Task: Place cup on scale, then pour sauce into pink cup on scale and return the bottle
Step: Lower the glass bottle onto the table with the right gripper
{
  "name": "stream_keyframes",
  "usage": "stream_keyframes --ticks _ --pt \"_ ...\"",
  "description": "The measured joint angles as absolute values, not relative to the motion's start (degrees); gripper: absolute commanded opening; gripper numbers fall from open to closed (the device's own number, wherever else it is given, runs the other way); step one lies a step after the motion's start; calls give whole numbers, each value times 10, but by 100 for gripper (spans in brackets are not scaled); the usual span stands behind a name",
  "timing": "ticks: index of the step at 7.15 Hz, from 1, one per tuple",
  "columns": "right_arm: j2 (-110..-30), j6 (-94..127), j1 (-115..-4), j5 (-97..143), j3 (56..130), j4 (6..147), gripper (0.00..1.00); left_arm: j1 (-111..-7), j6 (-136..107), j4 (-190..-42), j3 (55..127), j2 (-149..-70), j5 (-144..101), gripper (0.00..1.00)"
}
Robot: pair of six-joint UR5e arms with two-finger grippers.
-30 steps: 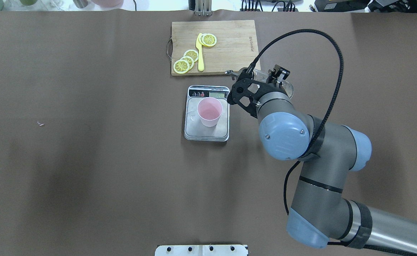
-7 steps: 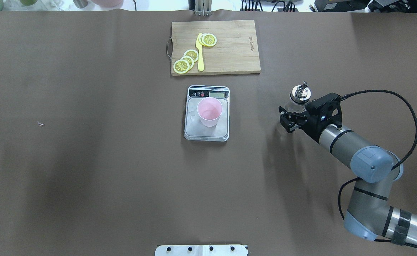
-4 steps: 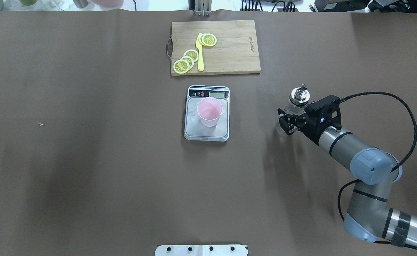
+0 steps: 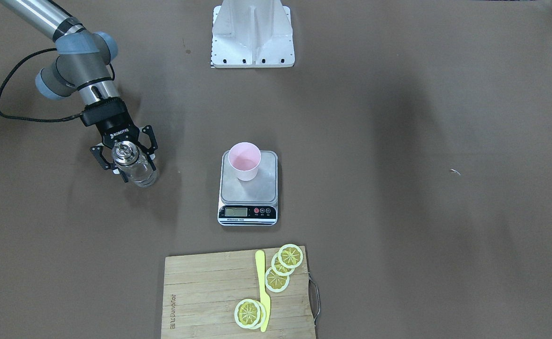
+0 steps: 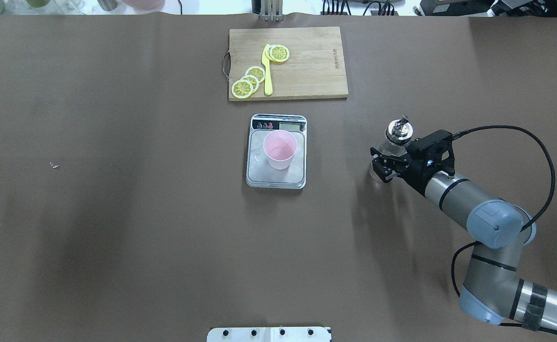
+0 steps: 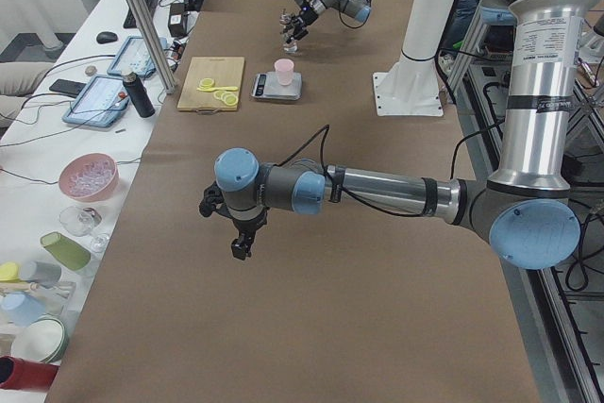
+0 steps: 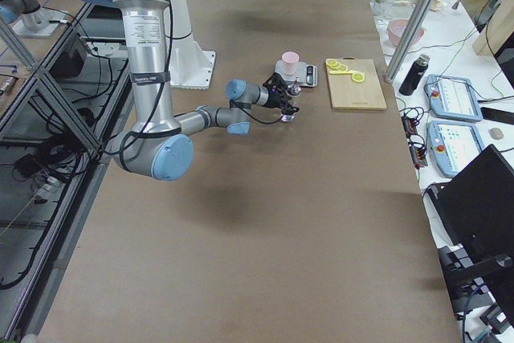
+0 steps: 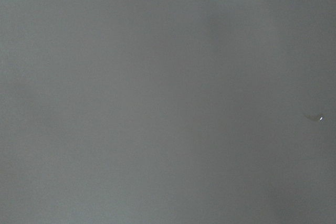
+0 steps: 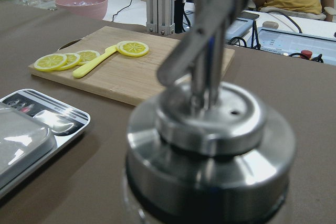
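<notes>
Right gripper (image 5: pixel 384 166): jaws pinch the bottle (image 4: pixel 137 172) on its glass body, one finger on each side. The bottle is upright with its metal pourer cap on top, at or just above the table (image 5: pixel 117 190); contact cannot be confirmed. It is on the robot's right, well apart from the scale (image 5: pixel 259 178). The liquid level is not readable.

Cup (image 5: pixel 280 149): upright on the scale platform, near the middle, mouth open. Its contents are not discernible.

Left gripper (image 6: pixel 241 244): hangs over bare table far from the scale, pointing down. It shows only in the side view, with the jaws wide open.

Beyond the scale: cutting board (image 5: pixel 316 61) with lemon slices (image 5: pixel 243 88) and a yellow knife (image 5: pixel 267 71).
</notes>
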State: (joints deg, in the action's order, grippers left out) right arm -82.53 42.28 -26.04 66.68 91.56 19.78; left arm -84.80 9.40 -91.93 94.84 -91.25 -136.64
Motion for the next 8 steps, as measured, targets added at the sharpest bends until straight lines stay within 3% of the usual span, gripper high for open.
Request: stream_keyframes --ticks 4,8 --pt "-825 423 -259 667 912 198 33 -848 94 -919 953 -912 -1366 100" --pt "-824 423 -259 667 909 198 78 -848 94 -919 954 -912 -1365 100"
